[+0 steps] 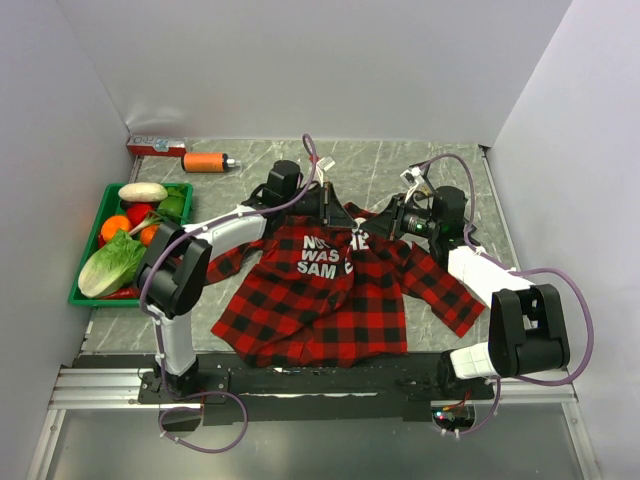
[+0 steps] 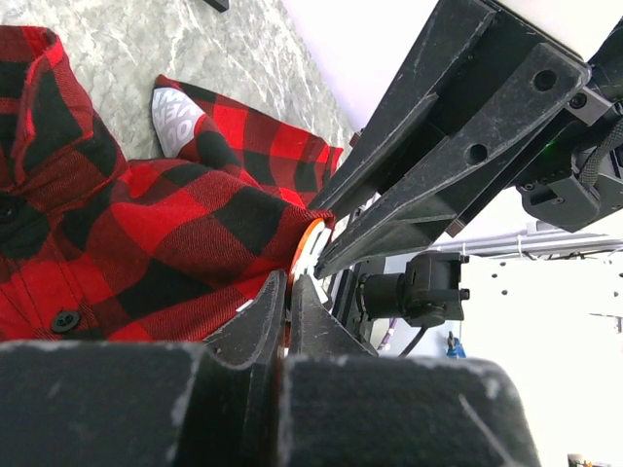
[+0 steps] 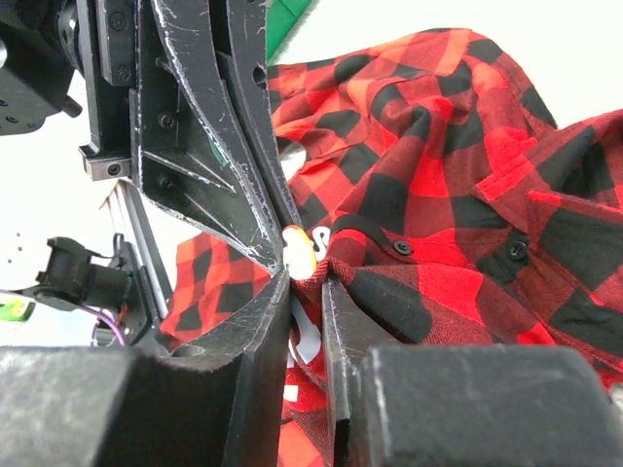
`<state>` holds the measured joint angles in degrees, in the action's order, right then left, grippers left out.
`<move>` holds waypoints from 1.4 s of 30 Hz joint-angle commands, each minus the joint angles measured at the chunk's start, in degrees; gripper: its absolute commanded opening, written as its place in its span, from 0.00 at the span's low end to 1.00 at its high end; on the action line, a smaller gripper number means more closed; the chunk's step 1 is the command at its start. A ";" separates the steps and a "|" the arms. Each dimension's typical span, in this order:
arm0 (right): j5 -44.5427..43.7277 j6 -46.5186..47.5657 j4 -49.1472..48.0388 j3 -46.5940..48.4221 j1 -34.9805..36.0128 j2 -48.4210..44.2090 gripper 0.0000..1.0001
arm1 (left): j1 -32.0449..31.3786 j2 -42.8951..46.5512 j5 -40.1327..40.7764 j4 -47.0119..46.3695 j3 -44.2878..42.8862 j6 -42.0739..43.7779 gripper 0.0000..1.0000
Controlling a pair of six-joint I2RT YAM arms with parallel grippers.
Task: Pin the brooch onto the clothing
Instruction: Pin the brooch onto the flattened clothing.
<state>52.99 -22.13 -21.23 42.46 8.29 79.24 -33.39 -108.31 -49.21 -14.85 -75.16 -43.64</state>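
Note:
The clothing (image 1: pixel 320 300), a red-and-black plaid shirt with white lettering, lies spread on the table. Both grippers meet at its collar. My left gripper (image 2: pixel 289 280) is shut on the brooch (image 2: pixel 310 249), a small white-and-orange piece at its fingertips. In the right wrist view the brooch (image 3: pixel 298 249) sits against a raised fold of the shirt (image 3: pixel 438 214). My right gripper (image 3: pixel 307 282) is shut on that fold. From above, the left gripper (image 1: pixel 335 213) and right gripper (image 1: pixel 374 227) nearly touch, and the brooch is visible between them.
A green tray (image 1: pixel 76 297) of vegetables stands at the left side. An orange bottle (image 1: pixel 205 161) and a red box (image 1: pixel 155 147) lie at the back left. White walls close in the table on three sides.

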 commanded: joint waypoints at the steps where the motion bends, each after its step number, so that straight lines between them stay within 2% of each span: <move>1: 2.91 2.00 -0.39 2.10 5.06 0.74 0.23 | -4.41 -0.05 -5.19 -6.86 -4.91 -2.42 0.01; 3: 2.56 2.09 -0.47 1.84 5.07 0.48 0.26 | -4.32 -0.32 -5.28 -6.86 -5.09 -2.42 0.01; 15: 2.82 0.95 -1.88 1.40 5.15 0.65 0.24 | -3.79 0.47 -5.11 -6.33 -4.56 -1.10 0.01; 23: -4.82 0.95 1.55 1.49 4.89 -0.05 0.19 | -3.79 2.40 -4.75 -7.56 -2.37 -0.66 0.01; 30: -9.56 -1.51 -1.35 -0.35 4.89 -1.72 0.18 | -3.70 4.25 -2.65 -4.66 -0.87 1.71 0.01; 37: -13.52 -2.57 -2.85 -2.82 3.75 -5.32 0.17 | -2.91 4.95 -1.33 -6.07 1.15 0.40 0.01; 42: -14.15 -2.74 -3.29 -4.75 2.08 -7.78 0.19 | -2.30 5.92 2.80 -4.84 2.03 1.36 0.01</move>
<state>41.56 -25.21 -20.75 38.92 10.70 74.02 -33.78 -107.15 -46.76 -16.32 -73.41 -41.23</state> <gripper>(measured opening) 0.213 0.032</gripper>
